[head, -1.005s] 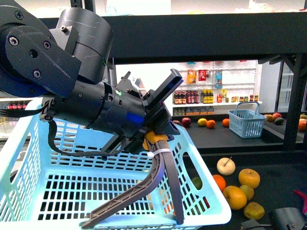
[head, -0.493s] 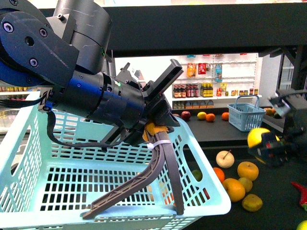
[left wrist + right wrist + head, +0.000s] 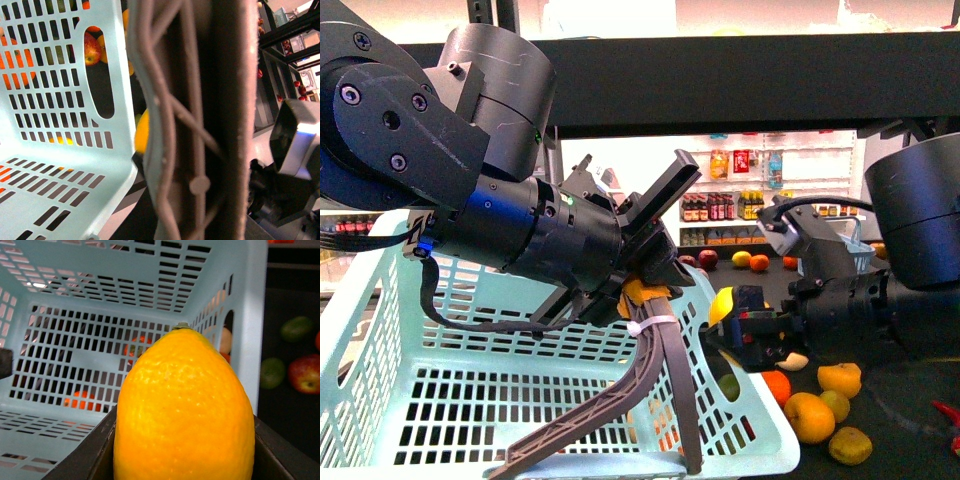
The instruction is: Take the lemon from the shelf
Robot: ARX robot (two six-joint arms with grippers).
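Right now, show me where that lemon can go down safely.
The basket floor is bare between its slotted walls, left of the handle. Crowded: the shelf right of the basket, where fruits cluster below the right gripper holding the lemon.

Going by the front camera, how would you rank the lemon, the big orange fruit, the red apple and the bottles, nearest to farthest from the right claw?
1. lemon: held in the right claw itself.
2. big orange fruit: lower down, to the claw's right.
3. red apple: well behind the claw, in the background.
4. bottles: higher up and farthest back of all.
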